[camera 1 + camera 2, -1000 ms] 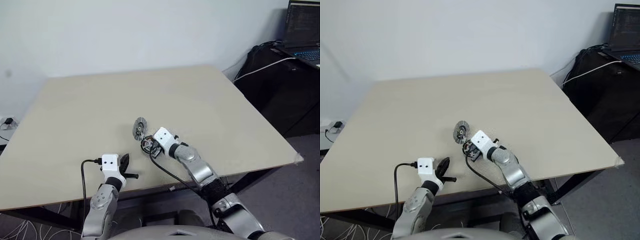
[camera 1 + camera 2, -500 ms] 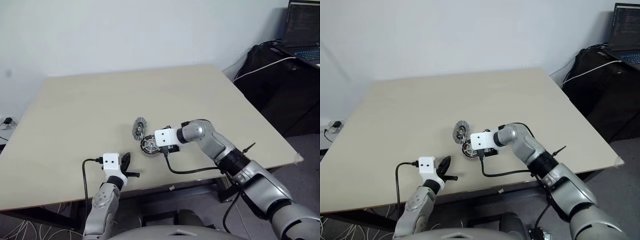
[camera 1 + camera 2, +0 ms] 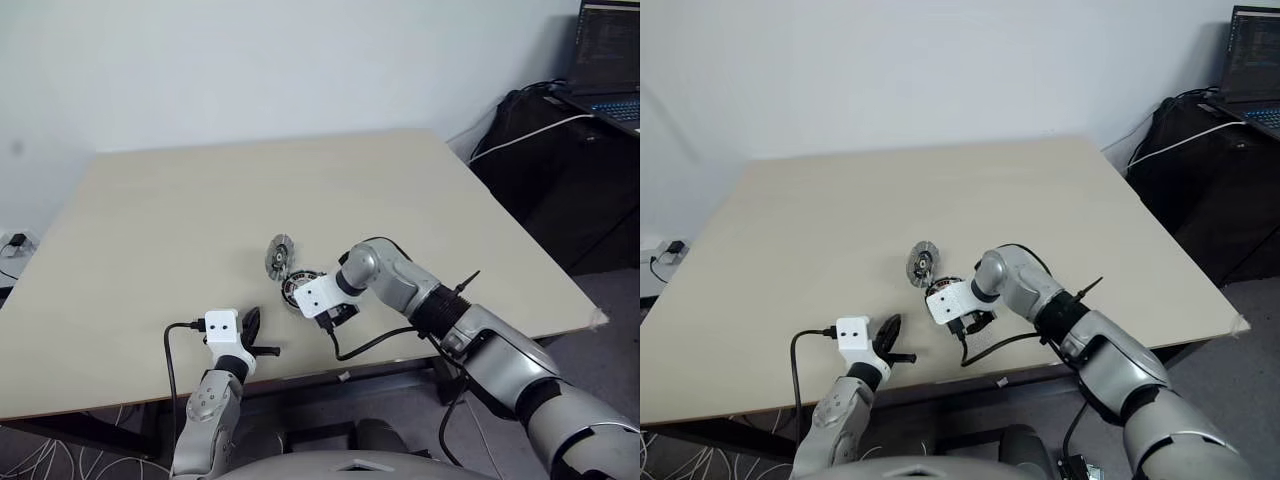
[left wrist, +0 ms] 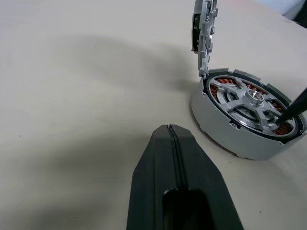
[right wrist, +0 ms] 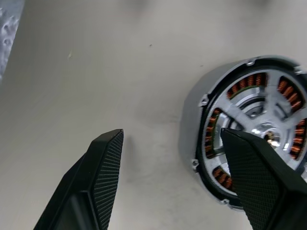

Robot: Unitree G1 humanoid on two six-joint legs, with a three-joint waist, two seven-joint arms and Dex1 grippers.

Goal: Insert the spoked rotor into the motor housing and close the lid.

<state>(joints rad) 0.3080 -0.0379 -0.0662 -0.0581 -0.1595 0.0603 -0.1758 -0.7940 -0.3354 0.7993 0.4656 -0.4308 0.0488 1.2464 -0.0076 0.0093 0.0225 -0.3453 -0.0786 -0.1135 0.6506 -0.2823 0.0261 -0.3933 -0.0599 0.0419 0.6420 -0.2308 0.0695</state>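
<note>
Rotor point(image 4: 249, 103) sits inside the round housing point(image 4: 225, 136) on the table point(image 3: 200, 200), copper windings showing between its spokes. Right gripper point(image 5: 172, 177) hangs over it with fingers spread wide, one fingertip point(image 5: 249, 167) above the rotor face, the other off to the side over bare table. Lid point(image 3: 278, 254) stands on edge, touching the housing's rim. Left gripper point(image 4: 172, 143), pressed shut, lies near the table's front edge, apart from the housing.
</note>
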